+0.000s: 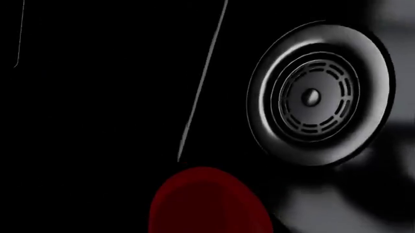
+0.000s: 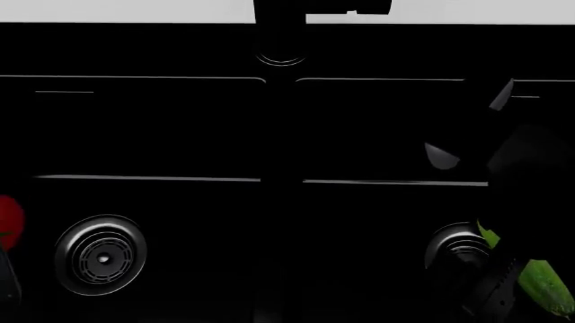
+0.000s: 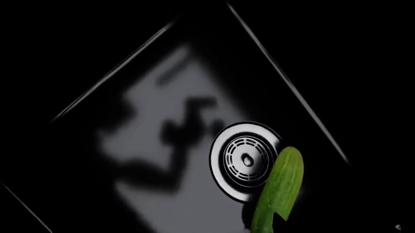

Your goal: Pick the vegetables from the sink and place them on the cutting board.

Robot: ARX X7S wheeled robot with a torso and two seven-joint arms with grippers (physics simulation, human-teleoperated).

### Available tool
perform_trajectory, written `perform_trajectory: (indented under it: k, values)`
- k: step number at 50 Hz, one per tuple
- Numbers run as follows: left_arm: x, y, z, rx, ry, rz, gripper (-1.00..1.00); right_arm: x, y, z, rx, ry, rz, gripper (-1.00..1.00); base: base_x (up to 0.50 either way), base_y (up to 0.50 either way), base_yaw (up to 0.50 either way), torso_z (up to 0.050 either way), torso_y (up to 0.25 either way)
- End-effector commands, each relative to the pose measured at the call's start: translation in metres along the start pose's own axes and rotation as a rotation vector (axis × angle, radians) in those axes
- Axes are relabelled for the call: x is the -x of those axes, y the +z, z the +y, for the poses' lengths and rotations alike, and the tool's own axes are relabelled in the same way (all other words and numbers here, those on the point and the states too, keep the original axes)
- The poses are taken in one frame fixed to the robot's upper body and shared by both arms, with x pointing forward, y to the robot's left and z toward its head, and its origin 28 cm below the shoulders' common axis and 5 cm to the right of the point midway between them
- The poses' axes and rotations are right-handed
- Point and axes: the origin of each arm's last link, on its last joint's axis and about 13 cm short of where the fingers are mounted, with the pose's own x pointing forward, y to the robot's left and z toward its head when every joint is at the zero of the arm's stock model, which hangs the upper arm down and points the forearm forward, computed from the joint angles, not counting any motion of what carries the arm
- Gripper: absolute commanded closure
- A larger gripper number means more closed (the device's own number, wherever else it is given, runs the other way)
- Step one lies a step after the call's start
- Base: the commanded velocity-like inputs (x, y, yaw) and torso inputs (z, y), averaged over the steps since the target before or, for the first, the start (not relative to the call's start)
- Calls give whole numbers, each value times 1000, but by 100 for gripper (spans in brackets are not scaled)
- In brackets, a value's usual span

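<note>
Only in head view: both basins of the sink (image 2: 279,202), split by a divider. Tomato (image 2: 9,219) at far left edge, beside the left drain (image 2: 101,254). Cucumber (image 2: 539,282) under the right arm (image 2: 530,188), overlapping the right drain (image 3: 245,160). Grip of either hand impossible to tell.

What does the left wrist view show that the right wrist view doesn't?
Only the left wrist view shows the tomato, a dark red round shape at the frame's edge near a drain. Only the right wrist view shows the cucumber, lying partly across the other drain, with a dark shadow on the basin floor. Both show the black sink and one ringed metal drain; neither shows a hand.
</note>
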Motion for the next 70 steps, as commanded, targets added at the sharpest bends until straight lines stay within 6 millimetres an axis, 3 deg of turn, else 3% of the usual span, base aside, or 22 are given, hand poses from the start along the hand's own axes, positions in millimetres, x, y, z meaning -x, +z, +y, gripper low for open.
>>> perform_trajectory:
  k: [1, 14, 23, 30, 44, 54, 70]
  values:
    - [13, 24, 20, 5, 228, -180, 100, 2, 4, -1, -16, -14, 32, -100, 0, 0, 0, 0, 0]
    - [6, 29, 24, 31, 323, -234, 100, -2, 5, -5, -29, -21, 140, -100, 0, 0, 0, 0, 0]
    - [-1, 28, 21, 39, 325, -267, 100, -7, -2, -7, -153, -49, 216, -100, 0, 0, 0, 0, 0]
    - [-2, 26, 15, 49, 314, -274, 100, -30, 5, -20, -165, -159, 174, -100, 0, 0, 0, 0, 0]
    - [-3, 25, 9, 71, 305, -278, 100, -63, -8, -22, -175, -164, 267, -100, 0, 0, 0, 0, 0]
    - [-1, 23, 4, 86, 295, -276, 100, -97, -16, -31, -217, -187, 280, -100, 0, 0, 0, 0, 0]
    - [2, 29, 1, 100, 279, -278, 100, -129, -30, -37, -269, -242, 294, -100, 0, 0, 0, 0, 0]
